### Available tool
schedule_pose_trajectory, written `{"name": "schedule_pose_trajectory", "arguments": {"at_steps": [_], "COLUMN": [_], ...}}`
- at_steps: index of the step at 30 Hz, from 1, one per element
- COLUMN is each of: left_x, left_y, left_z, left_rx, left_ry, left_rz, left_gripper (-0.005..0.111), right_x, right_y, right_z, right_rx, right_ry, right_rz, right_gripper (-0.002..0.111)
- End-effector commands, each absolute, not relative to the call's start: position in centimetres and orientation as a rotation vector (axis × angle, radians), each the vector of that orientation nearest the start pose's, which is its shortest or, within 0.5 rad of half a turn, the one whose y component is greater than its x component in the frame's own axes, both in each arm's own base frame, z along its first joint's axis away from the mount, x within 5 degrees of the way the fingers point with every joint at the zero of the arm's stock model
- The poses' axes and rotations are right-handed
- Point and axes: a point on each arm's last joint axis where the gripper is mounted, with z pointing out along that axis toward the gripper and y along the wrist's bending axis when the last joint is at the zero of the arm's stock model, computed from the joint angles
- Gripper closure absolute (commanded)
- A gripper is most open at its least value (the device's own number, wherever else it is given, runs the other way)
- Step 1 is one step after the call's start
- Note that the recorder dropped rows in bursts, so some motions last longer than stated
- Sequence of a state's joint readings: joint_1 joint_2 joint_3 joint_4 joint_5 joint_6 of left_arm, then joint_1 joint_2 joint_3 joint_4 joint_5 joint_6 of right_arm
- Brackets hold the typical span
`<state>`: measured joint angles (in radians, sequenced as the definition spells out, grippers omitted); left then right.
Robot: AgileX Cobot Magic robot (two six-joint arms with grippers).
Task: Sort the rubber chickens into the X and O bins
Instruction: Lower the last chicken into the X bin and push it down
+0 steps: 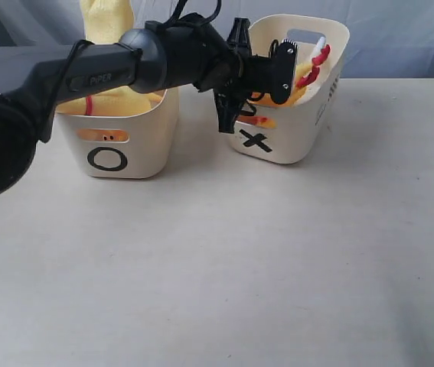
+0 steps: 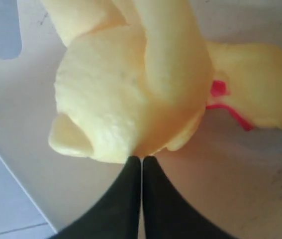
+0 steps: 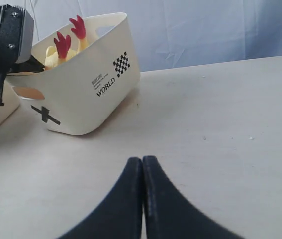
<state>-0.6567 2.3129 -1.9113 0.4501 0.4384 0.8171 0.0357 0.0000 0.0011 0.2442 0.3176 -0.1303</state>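
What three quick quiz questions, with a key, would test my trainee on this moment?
1. True or false: the right gripper is shut.
2. The left gripper has its tips: A inside the X bin; B outside, beside it.
3. Fill in: the chicken feet rising above that bin's rim are ___.
Key: 1 true; 2 A; 3 red.

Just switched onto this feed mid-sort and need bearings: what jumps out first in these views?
A black robot arm stretches from the exterior view's upper left, over the cream-white plastic tub marked O, to the matching tub marked X, where red chicken feet poke above the rim. In the left wrist view a yellow rubber chicken fills the picture just beyond the left gripper, jaws shut.
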Motion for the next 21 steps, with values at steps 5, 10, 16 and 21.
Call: {"name": "schedule_pose_trajectory", "arguments": {"at_steps": [5, 10, 16, 21], "left_x": [40.8, 38.3, 36.1, 34.6], "left_y": [-31.8, -33.3, -33.0, -31.4], "left_z": [23.1, 24.2, 27.3, 28.9], "left_rx": [1.666, 1.723, 1.833, 2.065], "left_ry": [1.693, 1.742, 1.695, 1.67], "left_rz": [0.46, 0.491, 0.59, 0.312], "left_gripper": [0.107, 0.107, 0.092, 0.063], "right_x": [5.4, 5.4, 5.4, 5.4], "right_y": [0.9, 0.9, 0.9, 0.9], "right_z": [18.6, 18.6, 18.6, 18.6], "right_rx": [0.003, 0.003, 0.003, 0.003], "right_ry": [1.782, 1.782, 1.782, 1.782], "right_rz": [0.168, 0.168, 0.168, 0.168], "right_gripper": [0.109, 0.109, 0.109, 0.109]}}
